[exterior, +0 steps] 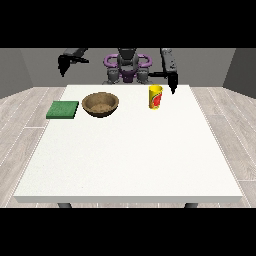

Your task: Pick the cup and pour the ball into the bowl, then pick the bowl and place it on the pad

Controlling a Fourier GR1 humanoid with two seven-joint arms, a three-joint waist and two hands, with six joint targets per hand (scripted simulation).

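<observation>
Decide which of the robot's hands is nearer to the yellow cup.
Its left hand, the hand at the view's right, hangs just beside the yellow cup. The hand at the view's left is raised far off, beyond the bowl.

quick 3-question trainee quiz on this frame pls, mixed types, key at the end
1. True or false: the green pad touches the brown bowl.
2. Which hand is nearest the yellow cup? A) the hand at the view's right B) the hand at the view's left
3. Fill in: from view's left to right, the things on the white table run pad, ____, cup.

Key:
1. False; a strip of table shows between them.
2. A
3. bowl
</observation>
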